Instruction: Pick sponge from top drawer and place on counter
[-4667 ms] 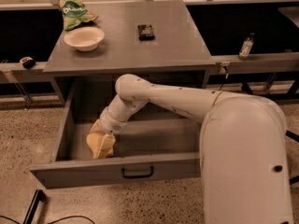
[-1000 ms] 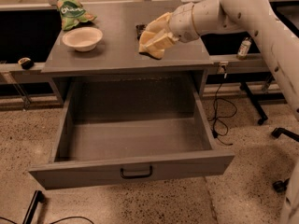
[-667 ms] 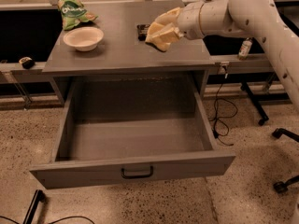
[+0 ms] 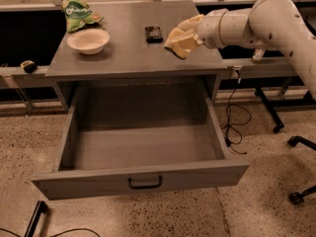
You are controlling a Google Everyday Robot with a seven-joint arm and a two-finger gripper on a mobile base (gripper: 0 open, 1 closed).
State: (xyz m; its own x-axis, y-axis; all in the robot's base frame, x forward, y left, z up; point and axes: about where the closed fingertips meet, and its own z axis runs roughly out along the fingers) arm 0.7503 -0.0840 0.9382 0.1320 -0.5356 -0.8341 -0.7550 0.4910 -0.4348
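The top drawer (image 4: 143, 174) stands pulled wide open, and its grey inside holds nothing. My gripper (image 4: 183, 36) reaches in from the right on the white arm. It is shut on the pale yellow sponge (image 4: 177, 45) and holds it just over the right part of the grey counter (image 4: 123, 53), right of a small black object (image 4: 153, 33). I cannot tell whether the sponge touches the counter top.
A white bowl (image 4: 89, 40) and a green snack bag (image 4: 78, 13) sit at the counter's back left. The drawer has a black handle (image 4: 144, 183) on its front panel. Cables and chair wheels (image 4: 296, 196) lie on the speckled floor at the right.
The sponge has gone from the drawer's front left up to the counter in my gripper. Over the last second the gripper drifted a little to the right above the counter.
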